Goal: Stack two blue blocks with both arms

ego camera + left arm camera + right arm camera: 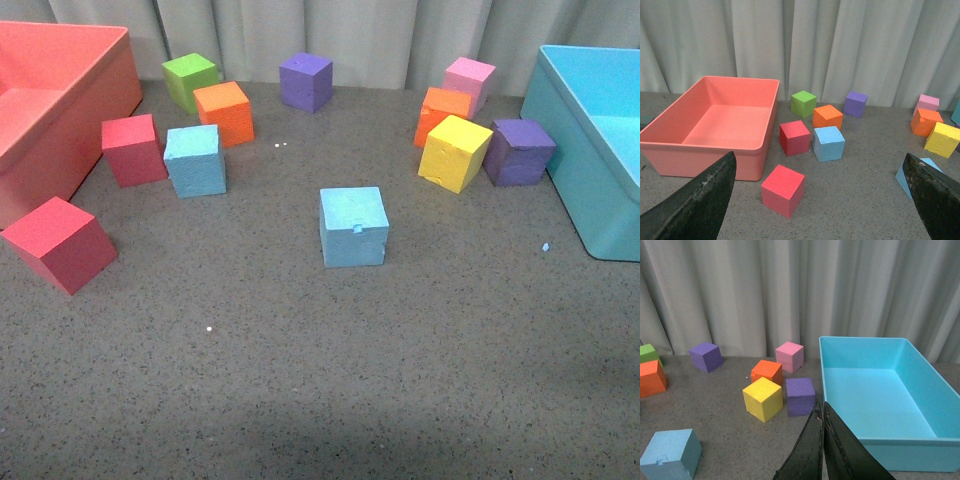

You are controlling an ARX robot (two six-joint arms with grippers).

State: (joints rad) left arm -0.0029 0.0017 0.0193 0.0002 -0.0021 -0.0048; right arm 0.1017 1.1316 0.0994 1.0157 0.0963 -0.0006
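Spread wide, holding nothing: left gripper [819, 155]. Pinched tight on nothing: right gripper [821, 407]. Dead centre of the front view, notched blue block [353, 227]; upper left, second blue block [194, 160], just beside a red cube [133, 149].

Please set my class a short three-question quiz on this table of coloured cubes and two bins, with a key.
1. True or false: the notched blue block sits on top of the other blue block.
2. Which cube stands between the yellow cube and the turquoise bin? A green cube; B purple cube; C red cube.
3. Fill in: the right end effector is shut, while the left end effector is ___.

Key: 1 false, they stand apart, unstacked; 2 B; 3 open.
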